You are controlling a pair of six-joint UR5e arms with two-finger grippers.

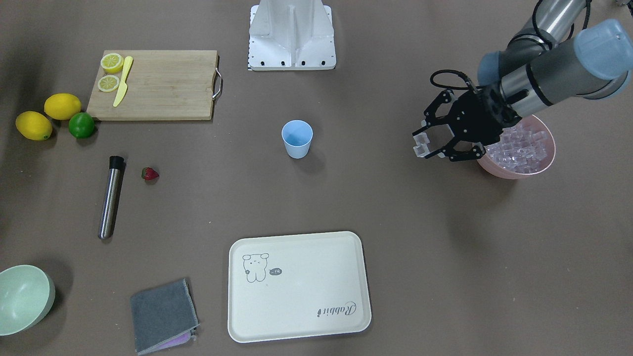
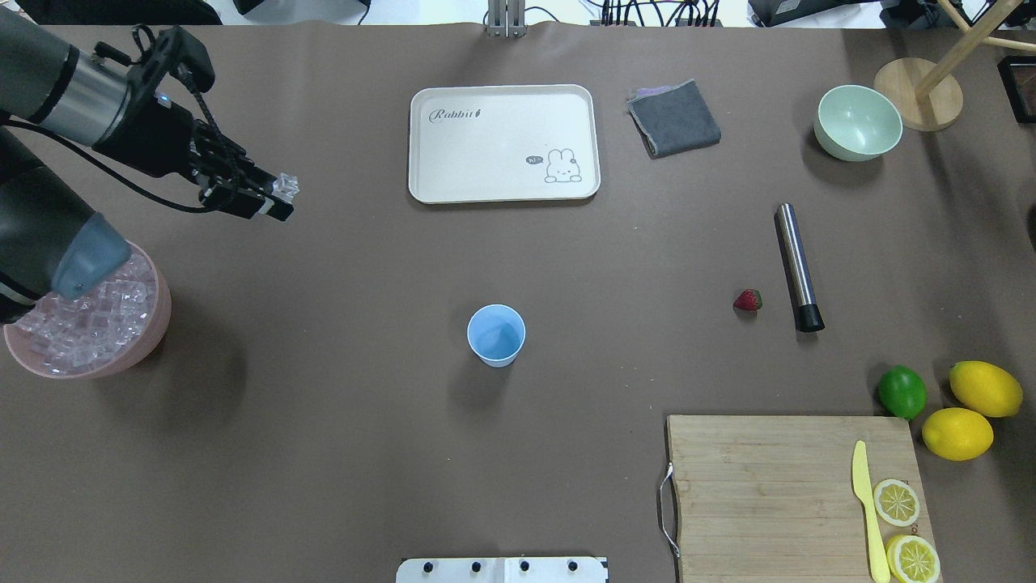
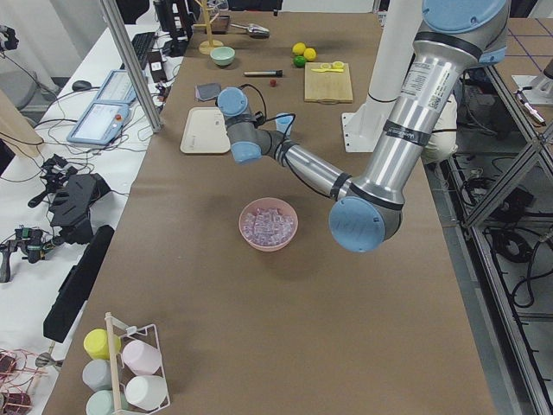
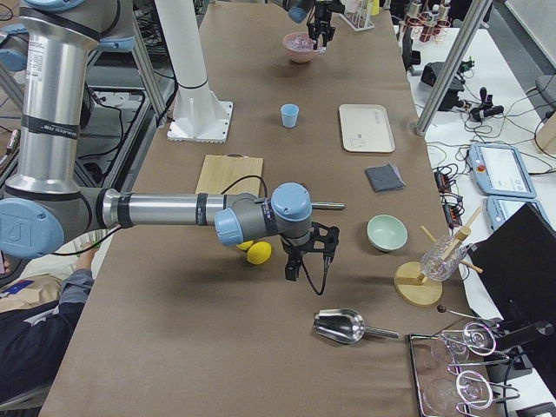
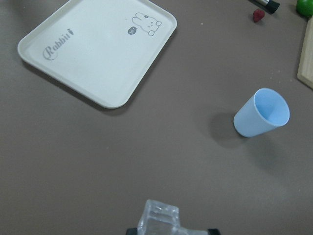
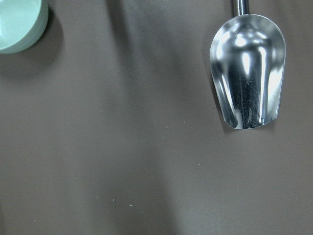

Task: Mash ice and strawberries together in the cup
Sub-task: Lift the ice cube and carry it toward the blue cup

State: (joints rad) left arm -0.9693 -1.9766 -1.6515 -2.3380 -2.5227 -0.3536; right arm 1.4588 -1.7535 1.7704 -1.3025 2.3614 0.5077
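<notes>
Clamping two ice cubes (image 1: 421,146) in the left jaws, hovering over the table (image 1: 445,257) just beside the pink bowl (image 1: 552,143) full of ice (image 1: 521,151). Leaving the cup (image 1: 297,139) standing upright mid-table, well apart, and the strawberry (image 1: 150,173) lying beyond it near the steel tube (image 1: 110,198). Hanging the right jaws near a metal scoop (image 6: 247,71); keeping them wide apart.

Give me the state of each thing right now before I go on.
left gripper: jaws shut on two ice cubes, held in the air.
right gripper: open.
cup: upright, empty.
strawberry: whole, not in the cup.
pink bowl: full of ice.
lemon halves: cut, on the board.
muddler: lying flat.
tray: empty.
</notes>
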